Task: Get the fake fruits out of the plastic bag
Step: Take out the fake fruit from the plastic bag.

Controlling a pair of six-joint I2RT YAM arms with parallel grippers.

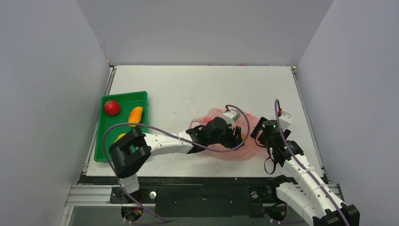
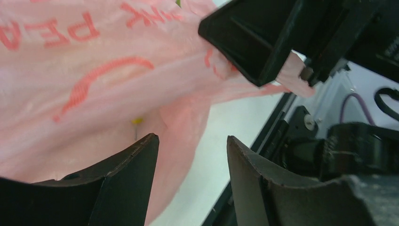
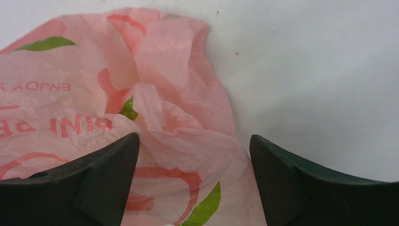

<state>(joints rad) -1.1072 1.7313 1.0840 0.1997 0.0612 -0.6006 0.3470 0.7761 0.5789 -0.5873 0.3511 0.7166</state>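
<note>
The pink plastic bag [image 1: 221, 151] lies crumpled at the table's middle front. It fills the left of the left wrist view [image 2: 94, 70] and the right wrist view [image 3: 155, 84]. My left gripper [image 1: 235, 138] is open over the bag's middle, its jaws [image 2: 193, 141] empty beside a hanging fold. My right gripper [image 1: 258, 133] is open at the bag's right edge, its jaws [image 3: 194, 141] standing either side of bag film. A bit of yellow fruit [image 1: 243, 134] shows in the bag between the grippers. An orange-yellow fruit [image 1: 135, 114] lies in the green tray [image 1: 141, 96].
The tray stands at the left edge and also holds a red round fruit [image 1: 111, 107] and a yellow fruit [image 1: 120, 137] partly hidden by the left arm. Grey walls close three sides. The right gripper's black fingers [image 2: 254, 42] hang close above my left jaws.
</note>
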